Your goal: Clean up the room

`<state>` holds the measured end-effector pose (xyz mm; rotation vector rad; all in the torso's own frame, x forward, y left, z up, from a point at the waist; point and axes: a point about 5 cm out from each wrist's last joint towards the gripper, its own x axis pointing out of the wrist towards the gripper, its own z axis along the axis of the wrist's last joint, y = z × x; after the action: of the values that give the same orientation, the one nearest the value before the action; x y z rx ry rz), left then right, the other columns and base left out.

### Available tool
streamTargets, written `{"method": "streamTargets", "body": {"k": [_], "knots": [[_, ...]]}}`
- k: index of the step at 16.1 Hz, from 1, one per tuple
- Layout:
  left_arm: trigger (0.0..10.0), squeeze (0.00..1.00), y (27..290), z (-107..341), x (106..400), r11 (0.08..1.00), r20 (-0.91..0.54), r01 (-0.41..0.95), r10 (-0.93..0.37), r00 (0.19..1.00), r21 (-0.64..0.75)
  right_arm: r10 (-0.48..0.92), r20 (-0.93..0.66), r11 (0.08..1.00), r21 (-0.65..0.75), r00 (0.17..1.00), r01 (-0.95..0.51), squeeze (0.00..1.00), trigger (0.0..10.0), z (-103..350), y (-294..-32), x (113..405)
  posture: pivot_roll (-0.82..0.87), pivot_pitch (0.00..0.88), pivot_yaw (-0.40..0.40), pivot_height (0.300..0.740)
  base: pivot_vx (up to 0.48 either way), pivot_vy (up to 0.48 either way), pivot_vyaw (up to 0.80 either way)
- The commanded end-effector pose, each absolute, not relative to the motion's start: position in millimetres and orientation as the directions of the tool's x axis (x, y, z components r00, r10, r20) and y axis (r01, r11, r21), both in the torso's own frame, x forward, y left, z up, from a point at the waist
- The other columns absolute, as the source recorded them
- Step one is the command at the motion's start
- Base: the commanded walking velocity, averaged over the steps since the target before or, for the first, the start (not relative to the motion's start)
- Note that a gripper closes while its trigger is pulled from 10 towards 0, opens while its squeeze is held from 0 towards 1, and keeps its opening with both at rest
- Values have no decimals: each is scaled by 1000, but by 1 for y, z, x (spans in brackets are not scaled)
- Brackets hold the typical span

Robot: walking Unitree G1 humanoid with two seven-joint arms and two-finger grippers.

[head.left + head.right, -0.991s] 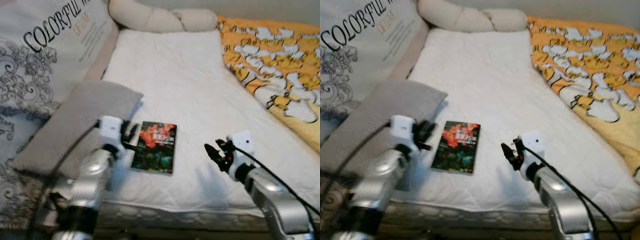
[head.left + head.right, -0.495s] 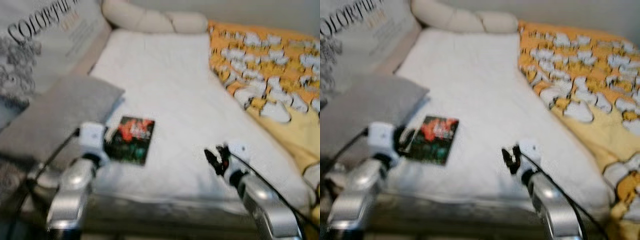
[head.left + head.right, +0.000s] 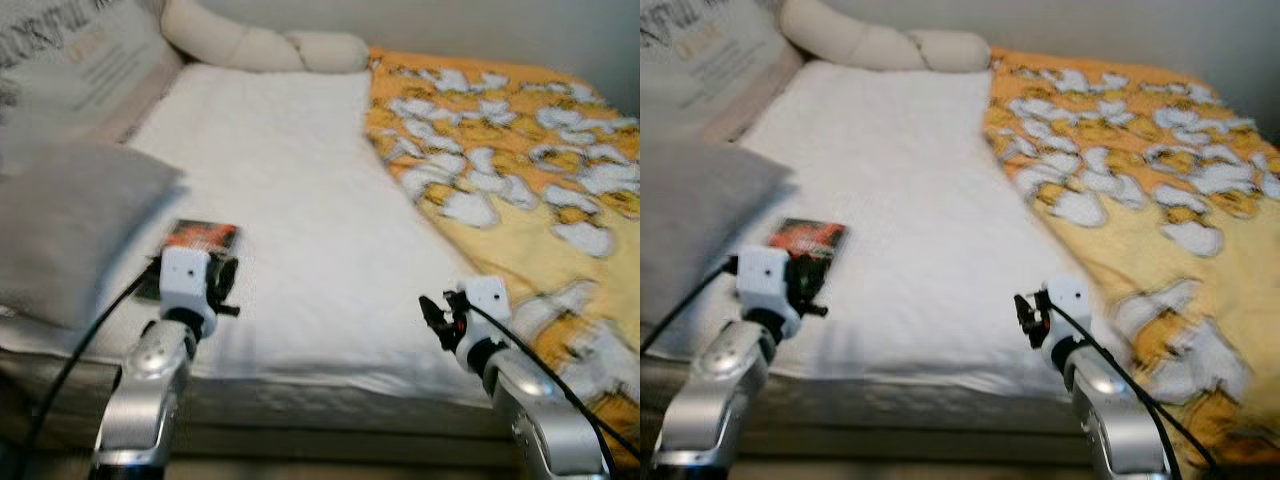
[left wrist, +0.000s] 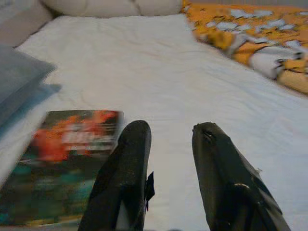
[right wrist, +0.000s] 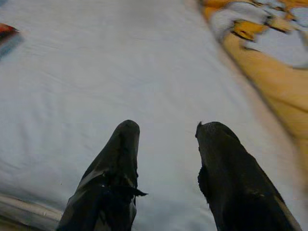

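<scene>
My left end effector (image 4: 166, 159), fingers spread and empty, hovers just beside the book (image 4: 62, 159) on the bed (image 3: 300, 180); right end effector (image 5: 166, 159) open too. Next, I'd move right, towards the blanket.

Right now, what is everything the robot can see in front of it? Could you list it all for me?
Book: one, dark cover with red and orange, flat on the white mattress near its front left edge.
White mattress: one, white.
Grey pillow: one, grey, left of the book.
Printed cushion: one, pale with lettering, far left.
Bolster: one, cream, at the bed's far end.
Blanket: one, orange-yellow with white pattern, right side.
Left hand: black fingers open, by the book.
Right hand: black fingers open, above the mattress.
</scene>
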<state>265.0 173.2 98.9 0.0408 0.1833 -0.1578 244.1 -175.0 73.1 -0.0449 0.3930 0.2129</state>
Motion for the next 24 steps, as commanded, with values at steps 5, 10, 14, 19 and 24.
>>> {"method": "streamTargets", "body": {"k": [5,10,14,19,24], "knots": [[10000,0,160,104,267,978,-183,205,-196,963,34,149,-425,983,-31,893,-179,0,10000,68,-183,245,-43,0,-15,740,0,-443,0],[10000,0,162,101,271,979,-214,204,-199,956,0,158,-434,982,-23,887,-186,0,10000,68,-180,250,-43,0,-13,740,0,-177,0],[10000,0,164,107,274,979,-189,199,-203,961,-42,166,-429,982,-16,888,-191,0,10000,70,-177,257,-44,0,-7,740,0,240,0],[10000,0,164,109,276,974,-172,228,-225,959,-3,187,-418,980,11,889,-201,0,10000,69,-173,257,-42,0,-4,740,0,0,0],[10000,1000,164,106,275,971,-195,225,-236,952,-79,225,-403,974,62,887,-219,1000,10000,72,-171,259,-41,0,-4,740,216,0,0]]}}
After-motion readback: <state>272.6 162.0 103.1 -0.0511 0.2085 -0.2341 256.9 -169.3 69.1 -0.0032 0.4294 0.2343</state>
